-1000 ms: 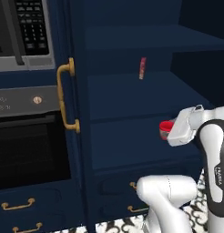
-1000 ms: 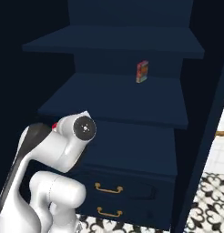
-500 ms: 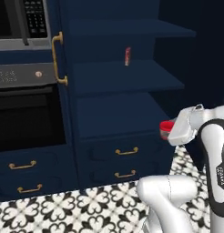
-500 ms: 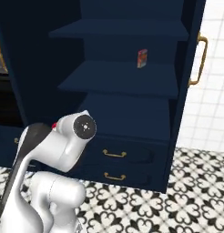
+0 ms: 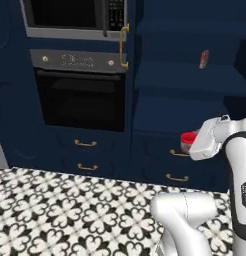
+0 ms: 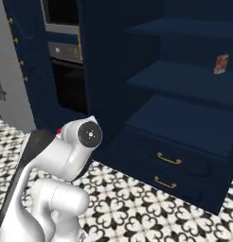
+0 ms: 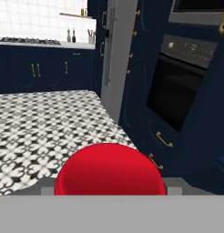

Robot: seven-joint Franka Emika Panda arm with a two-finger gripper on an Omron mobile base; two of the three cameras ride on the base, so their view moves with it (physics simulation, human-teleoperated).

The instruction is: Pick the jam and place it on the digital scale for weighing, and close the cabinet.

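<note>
Jam (image 7: 110, 169) sits clamped in our end effector (image 5: 191, 145), red lid filling the lower middle of the hand view. Cabinet (image 5: 182, 85) stands open at upper right.

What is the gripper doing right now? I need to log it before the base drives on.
Gripper: closed on the jam, whose red lid sits right at the fingertips in the hand view.

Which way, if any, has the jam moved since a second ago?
Yes: the jam in the claw has backed away from the cabinet, its shelves now farther off.
</note>
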